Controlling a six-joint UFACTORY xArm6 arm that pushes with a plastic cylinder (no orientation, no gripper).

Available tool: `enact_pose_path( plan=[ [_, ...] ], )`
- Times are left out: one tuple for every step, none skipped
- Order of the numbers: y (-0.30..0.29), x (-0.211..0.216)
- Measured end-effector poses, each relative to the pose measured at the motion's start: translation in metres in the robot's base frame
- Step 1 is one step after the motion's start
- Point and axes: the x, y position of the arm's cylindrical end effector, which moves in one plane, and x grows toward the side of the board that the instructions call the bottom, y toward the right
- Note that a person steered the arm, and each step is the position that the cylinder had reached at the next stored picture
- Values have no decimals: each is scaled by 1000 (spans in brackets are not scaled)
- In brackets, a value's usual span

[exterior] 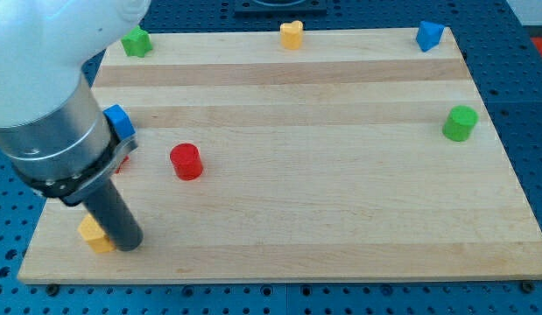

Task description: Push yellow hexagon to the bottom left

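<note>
Yellow hexagon [94, 234] sits at board's [341, 175] bottom-left corner, approx 8 o'clock. Tip [127, 245] at its 3 o'clock, prob. touching; contact partly hidden by rod. No hand to spread or pinch, just bare rod. Placement suggests push nearly done.

No text, label, brand, number or sign can be read anywhere in the camera view. The wooden tabletop [341, 175] shows only plain grain, and the coloured blocks on it carry no markings. The arm's pale housing and the dark rod are likewise without any lettering.
</note>
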Motion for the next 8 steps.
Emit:
enact_pose_path(
  plan=[
    [-8,4],
    [-8,4],
    [-7,1],
    [-6,-8],
    [-6,-15],
    [-6,-21],
    [-7,-27],
    [-23,-27]
  ],
)
